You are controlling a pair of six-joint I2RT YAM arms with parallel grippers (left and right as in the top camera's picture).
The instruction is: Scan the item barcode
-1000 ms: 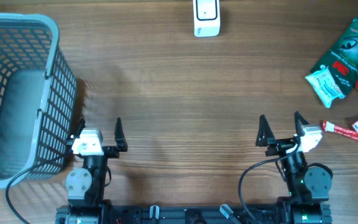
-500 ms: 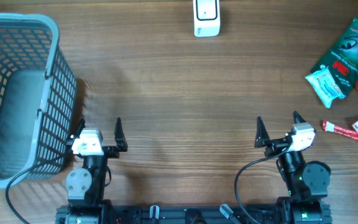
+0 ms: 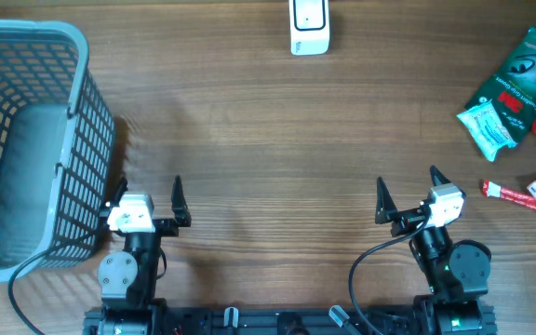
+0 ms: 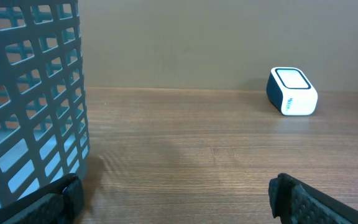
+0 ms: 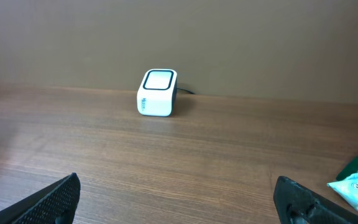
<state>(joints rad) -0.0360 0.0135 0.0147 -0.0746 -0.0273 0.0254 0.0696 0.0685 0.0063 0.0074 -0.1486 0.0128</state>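
Lying well right of the right fingers (image 3: 381, 198) is a green packet (image 3: 527, 70).

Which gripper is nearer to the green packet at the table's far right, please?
Right. The right gripper is left of the green packet, nearer the robot; the left gripper is across the table, beside the basket.

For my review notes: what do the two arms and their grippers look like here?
Both arms are black, each with a round grey joint housing and a white block at the wrist. The left gripper and right gripper each carry two black, pointed fingers with ribbed pads. A black cable loops beside each arm.
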